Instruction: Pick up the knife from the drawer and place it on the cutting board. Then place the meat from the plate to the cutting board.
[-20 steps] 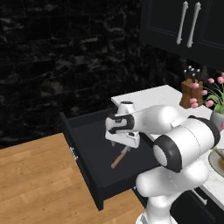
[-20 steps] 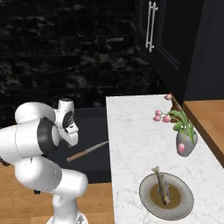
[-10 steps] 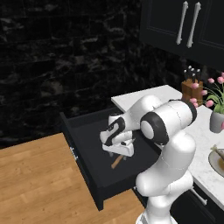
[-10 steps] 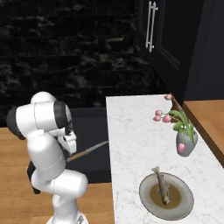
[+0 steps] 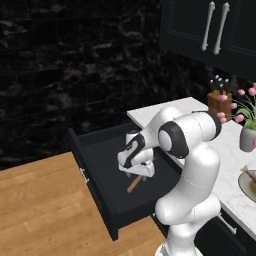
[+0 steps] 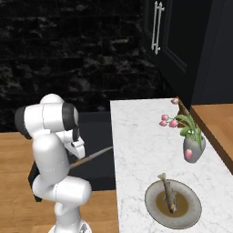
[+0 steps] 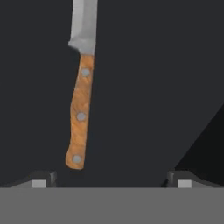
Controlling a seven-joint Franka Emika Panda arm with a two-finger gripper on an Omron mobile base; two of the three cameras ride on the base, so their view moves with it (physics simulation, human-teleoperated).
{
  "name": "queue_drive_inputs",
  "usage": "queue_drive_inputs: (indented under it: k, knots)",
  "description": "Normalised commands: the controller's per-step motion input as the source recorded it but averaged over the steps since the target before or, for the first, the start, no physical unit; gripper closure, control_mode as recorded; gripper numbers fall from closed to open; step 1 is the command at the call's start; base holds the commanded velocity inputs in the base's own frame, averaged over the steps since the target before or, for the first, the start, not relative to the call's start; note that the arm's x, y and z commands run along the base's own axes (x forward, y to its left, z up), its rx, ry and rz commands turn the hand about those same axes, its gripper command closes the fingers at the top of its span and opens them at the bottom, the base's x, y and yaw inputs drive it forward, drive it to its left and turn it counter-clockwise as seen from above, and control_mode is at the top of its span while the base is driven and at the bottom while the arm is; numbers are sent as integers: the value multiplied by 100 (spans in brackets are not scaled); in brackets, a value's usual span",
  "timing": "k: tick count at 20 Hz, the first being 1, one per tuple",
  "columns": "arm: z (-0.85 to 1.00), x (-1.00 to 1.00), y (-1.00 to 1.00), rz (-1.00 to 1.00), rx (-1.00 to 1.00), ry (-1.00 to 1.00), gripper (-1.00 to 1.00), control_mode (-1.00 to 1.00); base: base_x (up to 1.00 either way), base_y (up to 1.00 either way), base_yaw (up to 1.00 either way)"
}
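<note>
The pincer (image 7: 111, 179) stands fully open and holds nothing; its two dark tips rise far apart at the bottom of the hand view, and it hangs inside the open drawer (image 5: 95, 165) over the knife (image 7: 81, 109). The knife lies flat on the dark drawer floor, wooden handle toward the pincer and blade pointing away, but the handle sits nearer to one tip than to the middle between them. In my judgement this is the main risk: if the hand goes straight down and closes, one finger may land on the handle or push it sideways, so the knife turns or slides against the drawer wall. A grip too close to the end of the handle could also let the blade tip down when it is lifted. The plate (image 6: 173, 205) with the meat (image 6: 167, 192) waits on the white counter (image 6: 136, 136), well apart from the drawer and beyond the flower vase (image 6: 193, 148). I cannot find a cutting board. The end of the blade is cut off at the top of the hand view, and from the left base view the arm covers most of the knife.
</note>
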Motion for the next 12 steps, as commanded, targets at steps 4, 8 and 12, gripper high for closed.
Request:
queue_drive_inputs:
  k: [4,8,12]
  knots:
    - [-35,16,-12,13,-1,-5,-100,-100,0,0,0]
    - [-39,22,0,11,0,-5,-100,-100,0,0,0]
    - [-44,9,0,10,-2,-2,-100,-100,0,0,0]
